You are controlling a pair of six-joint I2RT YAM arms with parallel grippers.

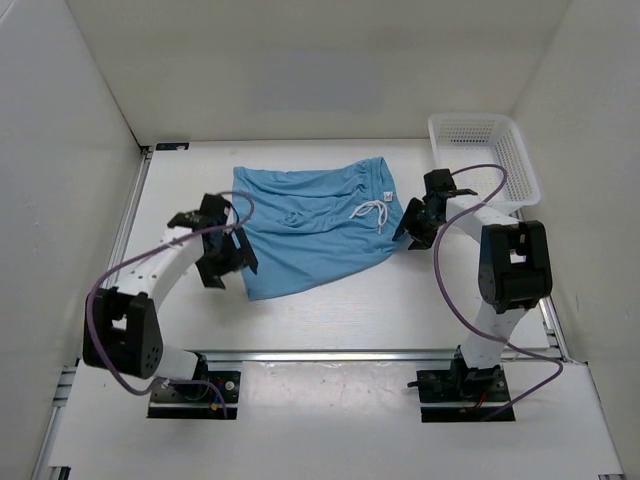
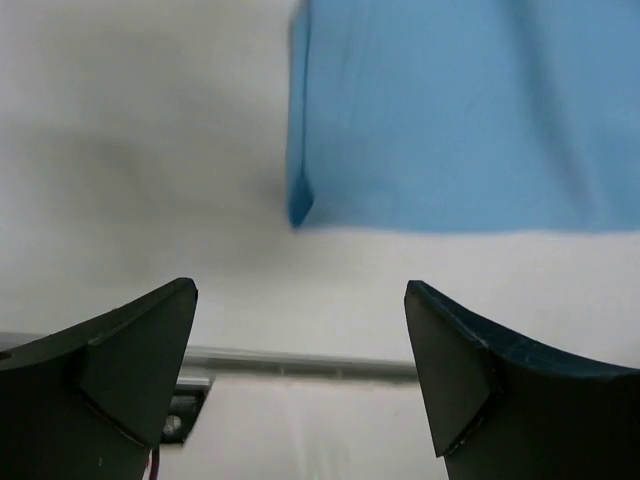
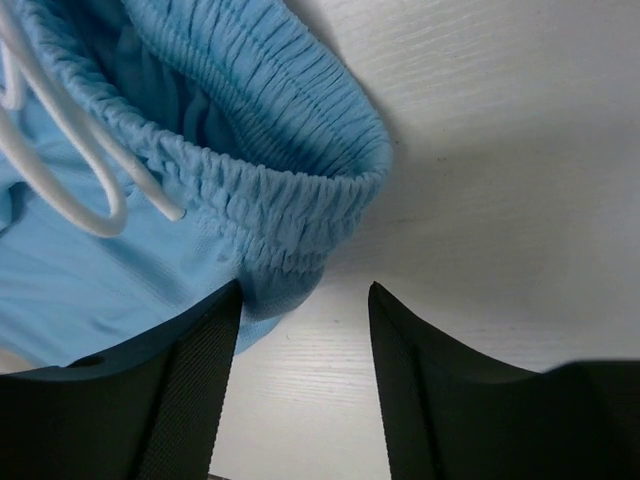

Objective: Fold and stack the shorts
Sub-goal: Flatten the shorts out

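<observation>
The sky-blue shorts point(image 1: 310, 225) lie flat on the white table, waistband to the right with a white drawstring point(image 1: 372, 212). My left gripper point(image 1: 222, 257) is open and empty just left of the shorts' leg hems; a hem corner point(image 2: 300, 205) shows ahead of its fingers. My right gripper point(image 1: 412, 226) is open and empty beside the waistband's right end. In the right wrist view the gathered waistband point(image 3: 290, 190) and the drawstring point(image 3: 70, 170) lie just ahead of the left finger point(image 3: 200, 370), with bare table between the jaws.
A white mesh basket point(image 1: 483, 155) stands at the back right, close behind the right arm. White enclosure walls surround the table. A metal rail point(image 1: 330, 354) crosses the table's near edge in front of the arm bases.
</observation>
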